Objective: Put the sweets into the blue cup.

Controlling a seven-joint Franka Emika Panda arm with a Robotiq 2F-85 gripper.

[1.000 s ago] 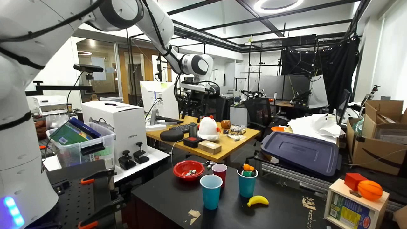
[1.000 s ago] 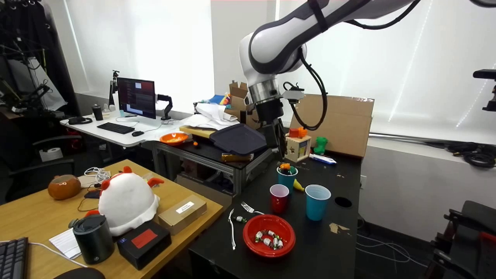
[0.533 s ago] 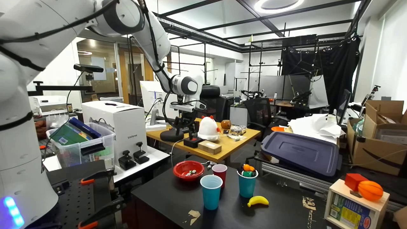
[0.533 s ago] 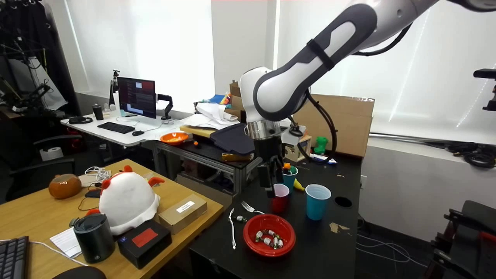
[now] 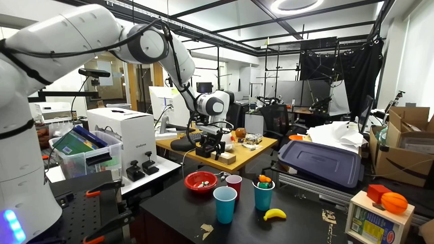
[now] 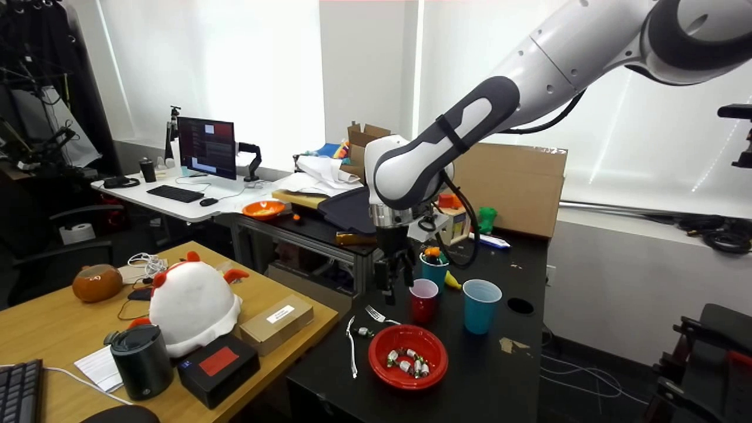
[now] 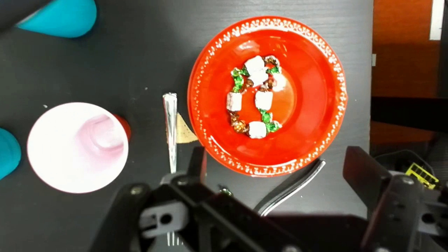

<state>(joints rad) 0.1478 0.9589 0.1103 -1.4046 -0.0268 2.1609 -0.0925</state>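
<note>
Hovering with the end effector (image 7: pixel 276 154) spread wide and empty, presumably to straddle the sweets (image 7: pixel 263 100), mostly gathered in the red bowl (image 7: pixel 316 96) perhaps against rolling, and drop them into a nearby blue cup (image 6: pixel 480 312), upright for receiving.

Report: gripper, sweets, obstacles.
Gripper open, empty. Sweets in red bowl, loose sweet on black table. Possible obstacle: red cup between red bowl and filled blue cup.

A plush toy (image 6: pixel 194 311) sits beside a carton (image 6: pixel 278 326).
</note>
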